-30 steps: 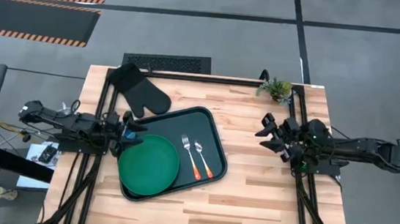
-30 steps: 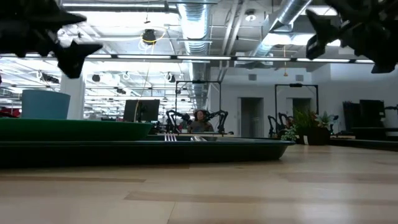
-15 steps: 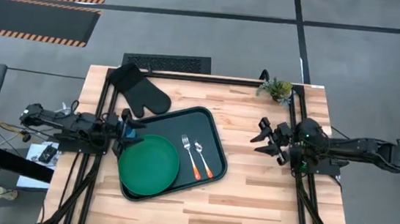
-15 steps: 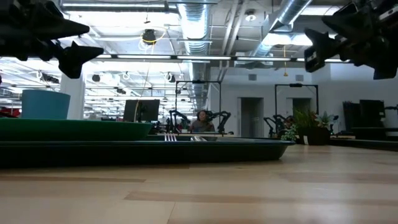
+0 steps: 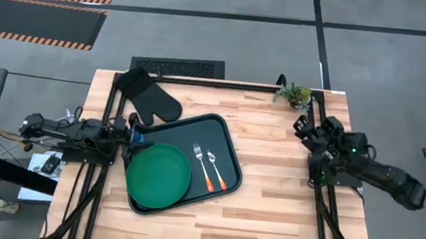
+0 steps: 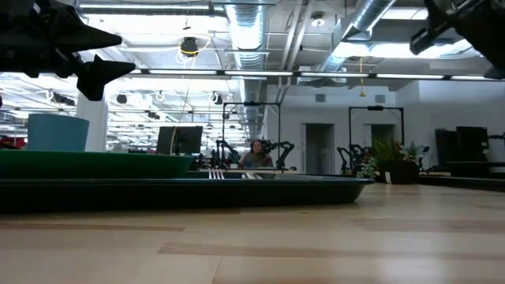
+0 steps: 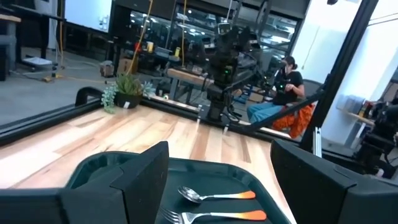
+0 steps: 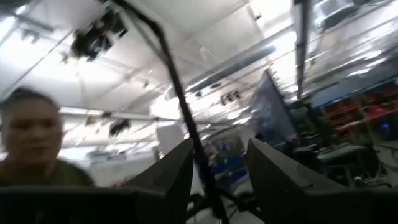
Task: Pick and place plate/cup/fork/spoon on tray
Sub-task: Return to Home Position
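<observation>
**High view.** The tray (image 5: 223, 134) lies mid-table (image 5: 267, 211). The plate (image 5: 158, 175) fills its near left corner. The fork (image 5: 201, 165) and the spoon (image 5: 216, 169) lie side by side toward its right edge, the spoon nearer that edge, with their orange handles toward the near edge. The left gripper (image 5: 131, 136) hangs at the tray's left edge. The right gripper (image 5: 304, 127) is over the table's right edge, near the far corner.

**Low view.** The cup (image 6: 57, 132) rises behind the plate at the tray's left end.

**Left wrist view.** The fingers (image 7: 146, 180) are spread apart and empty above the tray.

**Right wrist view.** The fingers (image 8: 174, 177) are parted, hold nothing, and point at the ceiling.
</observation>
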`<state>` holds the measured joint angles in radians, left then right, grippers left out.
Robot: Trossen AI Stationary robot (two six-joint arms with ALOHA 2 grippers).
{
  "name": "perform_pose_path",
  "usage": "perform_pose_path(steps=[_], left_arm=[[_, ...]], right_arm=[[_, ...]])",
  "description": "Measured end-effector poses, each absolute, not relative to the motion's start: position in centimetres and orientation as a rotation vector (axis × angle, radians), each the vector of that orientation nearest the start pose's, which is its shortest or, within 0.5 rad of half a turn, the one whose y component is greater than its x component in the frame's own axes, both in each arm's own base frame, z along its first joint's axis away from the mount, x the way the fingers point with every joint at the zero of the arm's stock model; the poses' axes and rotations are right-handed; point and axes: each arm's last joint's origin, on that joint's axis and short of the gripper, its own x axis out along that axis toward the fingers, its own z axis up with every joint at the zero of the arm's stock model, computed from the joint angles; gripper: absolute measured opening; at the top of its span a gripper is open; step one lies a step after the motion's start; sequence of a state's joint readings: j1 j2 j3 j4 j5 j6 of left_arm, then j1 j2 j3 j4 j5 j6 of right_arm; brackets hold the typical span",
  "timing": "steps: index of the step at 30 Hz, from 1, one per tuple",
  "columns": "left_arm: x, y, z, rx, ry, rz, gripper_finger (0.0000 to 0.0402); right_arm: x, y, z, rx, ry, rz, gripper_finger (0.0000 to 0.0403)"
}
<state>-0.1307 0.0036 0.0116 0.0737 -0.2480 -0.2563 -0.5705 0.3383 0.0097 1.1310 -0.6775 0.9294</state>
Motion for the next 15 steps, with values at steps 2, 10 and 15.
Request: perform_pose_path(steps=[2, 10, 15], left_arm=[[9.6, -0.5, 17.4, -0.278, -0.095, 0.109, 0.0270], [9.6, -0.5, 17.3, -0.286, -0.089, 0.115, 0.0270], [9.6, -0.5, 17.3, -0.283, -0.088, 0.117, 0.0270]], right_arm=[[8.1, -2.9, 23.1, 0.448, -0.546, 0.322, 0.0174], [10.3, -0.2, 20.1, 0.234, -0.339, 0.106, 0.0175], [10.5, 1.2, 18.9, 0.044, -0.217, -0.039, 0.0175]])
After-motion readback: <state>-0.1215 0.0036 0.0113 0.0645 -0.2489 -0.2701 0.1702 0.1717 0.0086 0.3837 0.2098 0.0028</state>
